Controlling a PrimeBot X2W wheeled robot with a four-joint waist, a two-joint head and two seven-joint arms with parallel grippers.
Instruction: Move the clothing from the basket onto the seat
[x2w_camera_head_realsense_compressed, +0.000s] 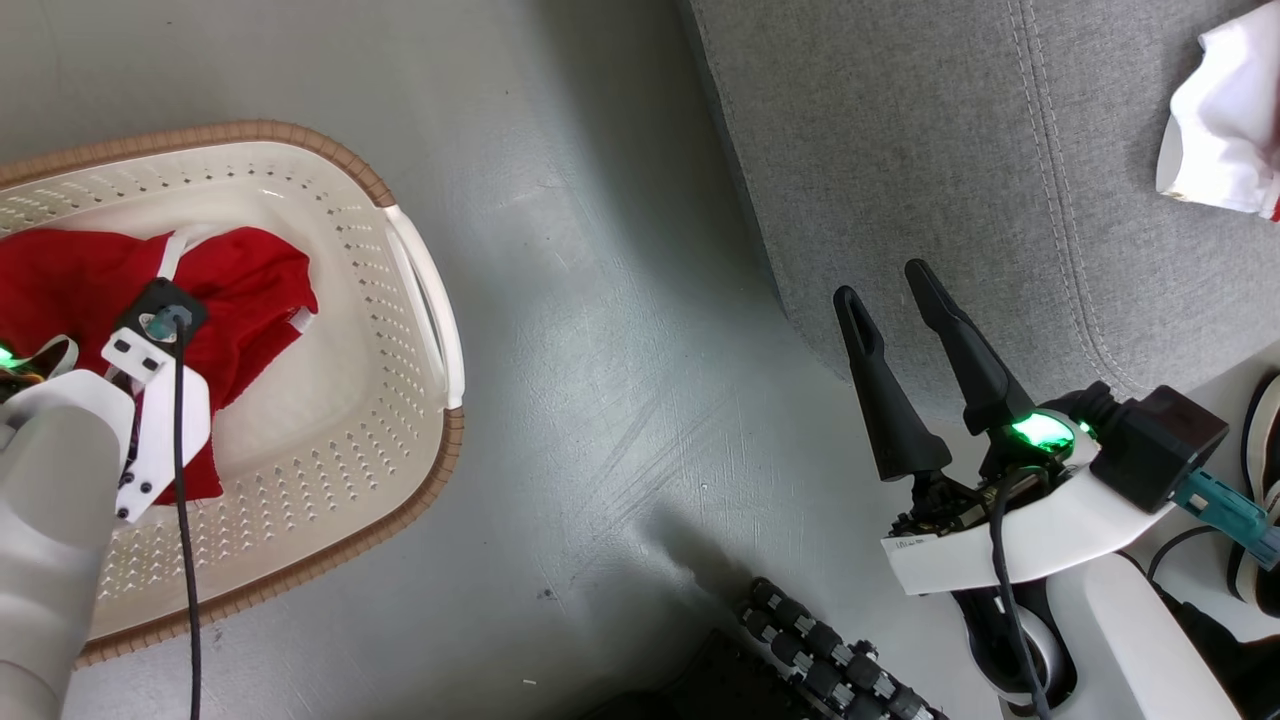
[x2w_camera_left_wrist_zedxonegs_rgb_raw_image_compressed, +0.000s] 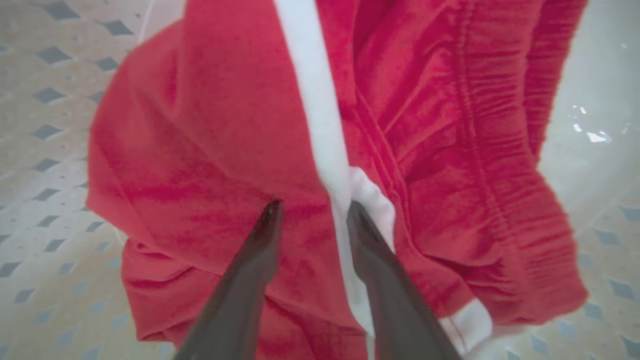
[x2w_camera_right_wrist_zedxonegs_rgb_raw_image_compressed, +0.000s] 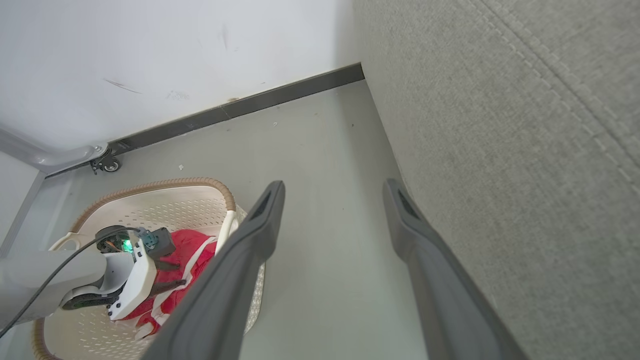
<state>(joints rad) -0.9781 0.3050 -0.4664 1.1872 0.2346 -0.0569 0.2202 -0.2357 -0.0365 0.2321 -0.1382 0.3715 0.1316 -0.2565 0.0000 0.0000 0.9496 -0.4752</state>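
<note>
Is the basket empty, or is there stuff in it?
Not empty. Red clothing lies crumpled on the bottom of the basket, with the left hand down at it.

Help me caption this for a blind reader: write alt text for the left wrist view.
The left gripper, its two dark fingers apart, points into crumpled red clothing with a white stripe running between the fingertips. The clothing lies in the cream perforated basket.

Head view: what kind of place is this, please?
Probably a home living room, or a mock-up of one: a grey upholstered seat, a laundry basket holding red clothing on a smooth grey floor, and a white wall.
</note>
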